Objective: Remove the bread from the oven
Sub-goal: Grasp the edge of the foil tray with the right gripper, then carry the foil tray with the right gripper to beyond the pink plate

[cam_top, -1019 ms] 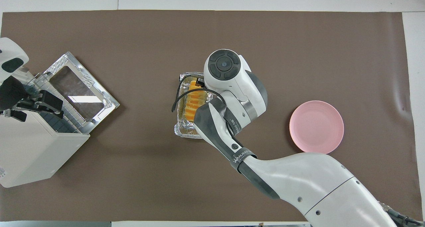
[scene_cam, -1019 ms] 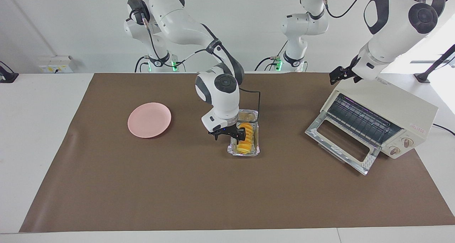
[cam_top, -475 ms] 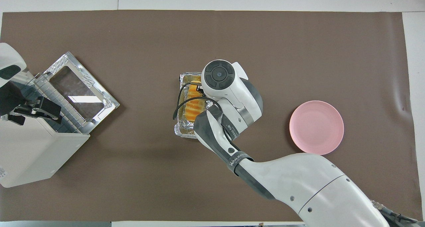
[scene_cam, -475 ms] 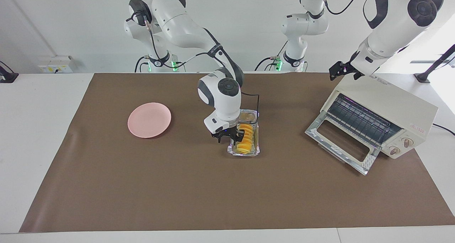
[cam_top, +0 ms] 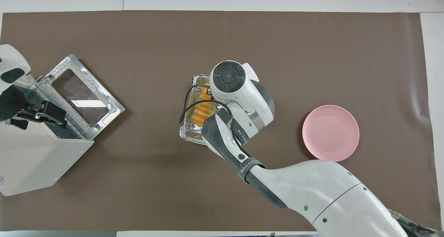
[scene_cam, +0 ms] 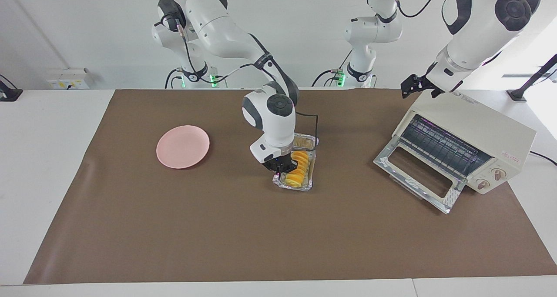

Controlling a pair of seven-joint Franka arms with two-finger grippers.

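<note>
Bread (scene_cam: 297,171) lies in a crinkled foil tray (scene_cam: 293,181) near the middle of the brown mat (scene_cam: 217,227), out of the oven and well apart from it.

Table (scene_cam: 43,158): white, covered for most of its width by the brown mat.

Oven (scene_cam: 478,136): cream-white, at the left arm's end of the table, set at an angle. Its glass door (scene_cam: 417,175) is folded down flat onto the mat, and the wire rack (scene_cam: 439,147) inside is visible.

Pink plate (scene_cam: 182,146): on the mat toward the right arm's end, with nothing on it, well apart from the tray.

Foil tray: skewed on the mat, the end farther from the robots swung toward the right arm's end.

Right gripper (scene_cam: 282,168): down at the tray, fingers clamped together on its rim at the side facing the plate. In the overhead view the wrist (cam_top: 239,98) covers part of the tray and the grip itself.

Left gripper (scene_cam: 413,87): raised over the oven's top corner nearest the robots, fingers spread wide, holding nothing.
</note>
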